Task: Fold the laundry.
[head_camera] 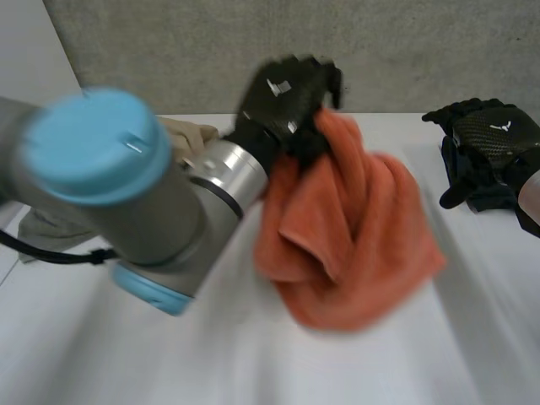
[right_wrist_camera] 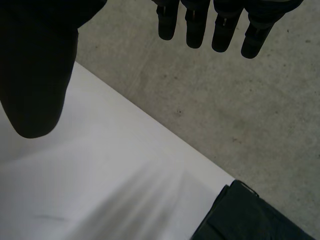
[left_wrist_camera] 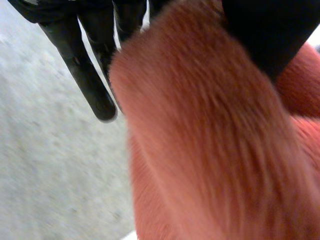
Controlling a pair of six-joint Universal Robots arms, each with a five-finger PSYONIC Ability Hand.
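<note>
An orange terry towel is held up over the white table by the left hand.
Its top is gripped between curled fingers and thumb, so its long axis hangs vertical, the bunched end pointing down. The right hand is seen well apart, fingers straight and empty.

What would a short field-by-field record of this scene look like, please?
left hand: shut on the orange terry towel, gripping its upper part
orange terry towel: bunched, hanging from the left hand, not folded
right hand: open, fingers straight, holding nothing, apart from the towel
beige cloth: crumpled on the table behind the left arm
white table: bare in front of the towel
</note>
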